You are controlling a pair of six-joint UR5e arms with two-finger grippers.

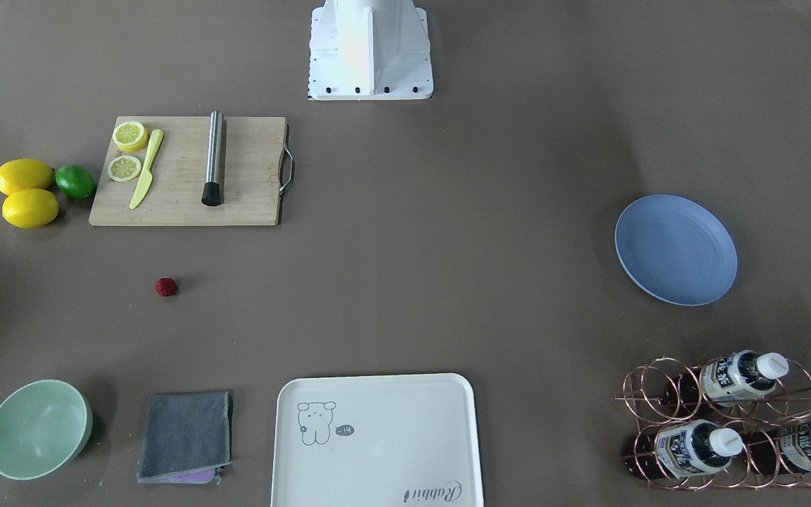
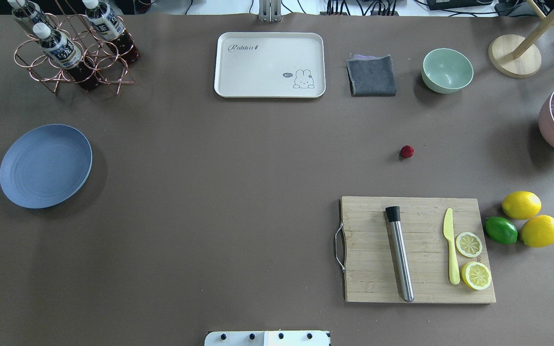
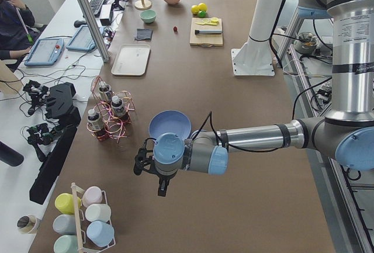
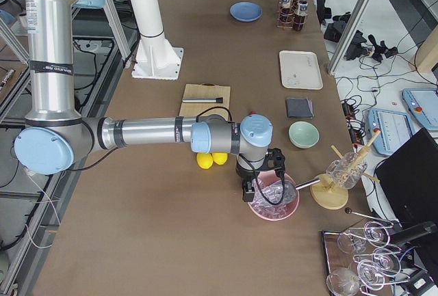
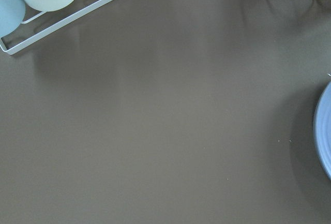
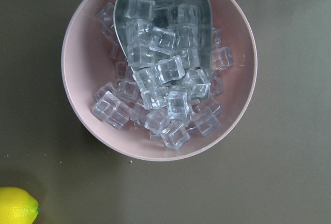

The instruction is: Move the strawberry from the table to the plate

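**Strawberry** (image 2: 407,152). Small, dark red and roundish, with no long axis to align to. It sits on the bare table (image 2: 233,168), right of centre in the overhead view. The grey cloth (image 2: 371,75) is above it and the cutting board (image 2: 419,250) below it, and it touches neither.

**Plate** (image 2: 45,166). Blue, with nothing on it. It sits at the left side of the overhead view, well apart from the berry.

**Right gripper** (image 4: 250,190). It hangs over the pink bowl (image 6: 77,63) of ice cubes (image 6: 165,94), which sits at the overhead view's right edge. Its wrist camera looks straight down into that bowl. No close view shows the fingers, so whether they are spread or closed cannot be told.

**Left gripper** (image 3: 162,187). It hangs just beside the plate. Its wrist camera shows bare table and the plate's edge. Its state likewise cannot be told.

**Governing relation.** From the right gripper, the berry lies toward the overhead view's left and a little lower. The left gripper is far across the table from it. By this layout the right arm is the nearer one for the pick, but the carry must then cross the table to the plate. The pick has not yet begun.
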